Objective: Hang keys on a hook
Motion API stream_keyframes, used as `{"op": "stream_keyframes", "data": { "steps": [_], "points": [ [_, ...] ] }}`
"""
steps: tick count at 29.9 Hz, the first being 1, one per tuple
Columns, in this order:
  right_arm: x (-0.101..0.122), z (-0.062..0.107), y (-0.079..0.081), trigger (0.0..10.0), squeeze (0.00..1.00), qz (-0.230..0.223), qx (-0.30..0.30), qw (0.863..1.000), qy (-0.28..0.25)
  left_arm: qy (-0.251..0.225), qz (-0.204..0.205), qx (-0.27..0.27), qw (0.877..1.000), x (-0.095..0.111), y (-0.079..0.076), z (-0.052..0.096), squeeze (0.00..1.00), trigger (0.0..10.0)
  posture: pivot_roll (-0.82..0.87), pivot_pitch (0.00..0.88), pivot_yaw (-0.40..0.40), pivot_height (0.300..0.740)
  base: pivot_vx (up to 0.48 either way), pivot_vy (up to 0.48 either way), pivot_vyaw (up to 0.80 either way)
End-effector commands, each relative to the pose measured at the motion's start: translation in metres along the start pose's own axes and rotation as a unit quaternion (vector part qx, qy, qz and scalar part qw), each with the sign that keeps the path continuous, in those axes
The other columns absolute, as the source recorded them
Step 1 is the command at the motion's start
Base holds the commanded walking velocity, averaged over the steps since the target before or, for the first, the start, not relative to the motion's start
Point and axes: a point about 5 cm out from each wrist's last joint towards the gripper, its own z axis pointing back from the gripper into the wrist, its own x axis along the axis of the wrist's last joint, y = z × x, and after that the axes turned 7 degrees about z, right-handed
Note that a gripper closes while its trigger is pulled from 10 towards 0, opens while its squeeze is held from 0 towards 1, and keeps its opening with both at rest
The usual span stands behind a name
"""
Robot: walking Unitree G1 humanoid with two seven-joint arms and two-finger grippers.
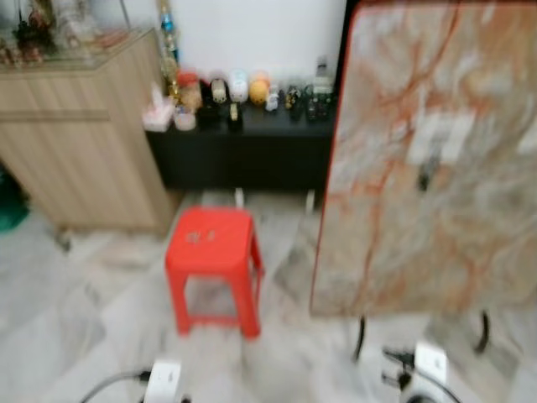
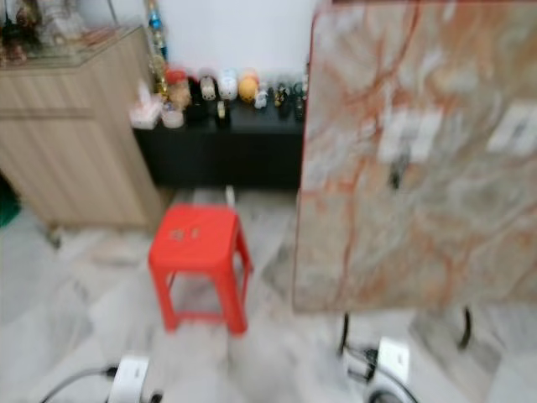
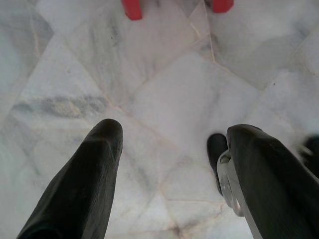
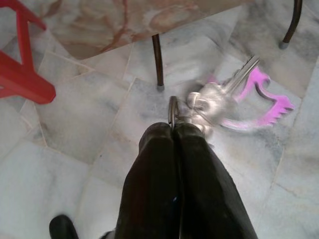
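Right now I am on the carrying step. My right gripper (image 4: 174,130) is pinched tight on the ring of the keys (image 4: 219,102). The keys hang out from my fingertips over the floor (image 4: 79,119), with a pink tag (image 4: 266,97) swinging beside them. They look blurry, so I think they are wobbling.

My left gripper (image 3: 169,144) is spread wide and holds nothing. It just hangs low over the floor.

Next I think I must find the hook and lift the ring up to it. A small dark thing (image 1: 424,175) sits on the big board (image 1: 428,159), below a pale patch. It may be the hook, but it is too blurry to tell. I will need to get close and raise my right arm high, and go slow so the keys stop swinging.

The floor is pale marble tile. The board is marble with red veins and stands on thin dark legs. A red stool (image 1: 213,267) stands to its left. Behind it is a low black shelf (image 1: 243,151) with little toys (image 1: 239,88), and a wood cabinet (image 1: 80,134).
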Motion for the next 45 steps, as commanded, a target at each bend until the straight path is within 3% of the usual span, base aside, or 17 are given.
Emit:
{"op": "stream_keyframes", "data": {
  "steps": [1, 8, 15, 19, 22, 24, 28, 34, 38, 45],
  "points": [
    [0.011, -0.002, -0.005, 10.0, 0.00, -0.006, -0.009, 1.000, -0.021, 0.000, -0.002, -0.005, 1.000, 0.003, -0.003, -0.001, 0.00, 10.0, -0.03, 0.008, 0.030, 0.740, 0.000, -0.390, 0.00],
    [0.037, -0.005, 0.000, 10.0, 0.00, -0.026, -0.013, 0.997, -0.074, 0.000, 0.005, -0.002, 1.000, 0.002, -0.004, -0.001, 0.00, 10.0, -0.04, 0.006, 0.027, 0.740, 0.000, -0.226, 0.00],
    [0.074, -0.005, -0.008, 10.0, 0.00, -0.057, -0.033, 0.987, -0.149, 0.002, 0.005, -0.001, 1.000, 0.001, -0.004, -0.001, 0.00, 10.0, -0.05, 0.000, 0.025, 0.740, 0.000, 0.000, 0.00],
    [0.083, -0.004, -0.013, 10.0, 0.00, -0.064, -0.053, 0.982, -0.172, 0.001, 0.006, -0.001, 1.000, 0.001, -0.004, 0.000, 0.00, 10.0, -0.05, 0.000, 0.024, 0.740, 0.000, 0.000, 0.00],
    [0.105, 0.000, -0.022, 10.0, 0.00, -0.059, -0.088, 0.968, -0.229, -0.003, 0.006, -0.002, 1.000, 0.001, -0.004, 0.000, 0.00, 10.0, -0.05, 0.000, 0.024, 0.740, 0.000, 0.000, 0.00],
    [0.109, 0.001, -0.022, 10.0, 0.00, -0.064, -0.089, 0.965, -0.239, -0.004, 0.006, -0.002, 1.000, 0.001, -0.005, 0.000, 0.00, 10.0, -0.05, 0.000, 0.024, 0.740, 0.000, 0.000, 0.00],
    [0.130, 0.009, -0.018, 10.0, 0.00, -0.091, -0.098, 0.945, -0.300, -0.018, 0.014, -0.002, 1.000, 0.005, -0.005, 0.000, 0.00, 10.0, -0.05, 0.000, 0.022, 0.740, 0.000, 0.000, 0.00],
    [0.137, 0.013, -0.011, 10.0, 0.00, -0.098, -0.091, 0.937, -0.323, -0.026, 0.018, -0.002, 1.000, 0.007, -0.005, -0.001, 0.00, 10.0, -0.05, 0.000, 0.023, 0.740, 0.000, 0.000, 0.00],
    [0.141, 0.017, -0.002, 10.0, 0.00, -0.073, -0.075, 0.933, -0.343, -0.024, 0.008, -0.006, 1.000, 0.009, -0.006, -0.001, 0.00, 10.0, -0.05, 0.000, 0.023, 0.740, 0.000, 0.000, 0.00],
    [0.155, 0.020, 0.001, 10.0, 0.00, -0.082, -0.075, 0.925, -0.362, -0.028, 0.010, -0.007, 1.000, 0.010, -0.007, -0.001, 0.00, 10.0, -0.05, 0.000, 0.027, 0.740, 0.000, -0.386, 0.00]
  ]
}}
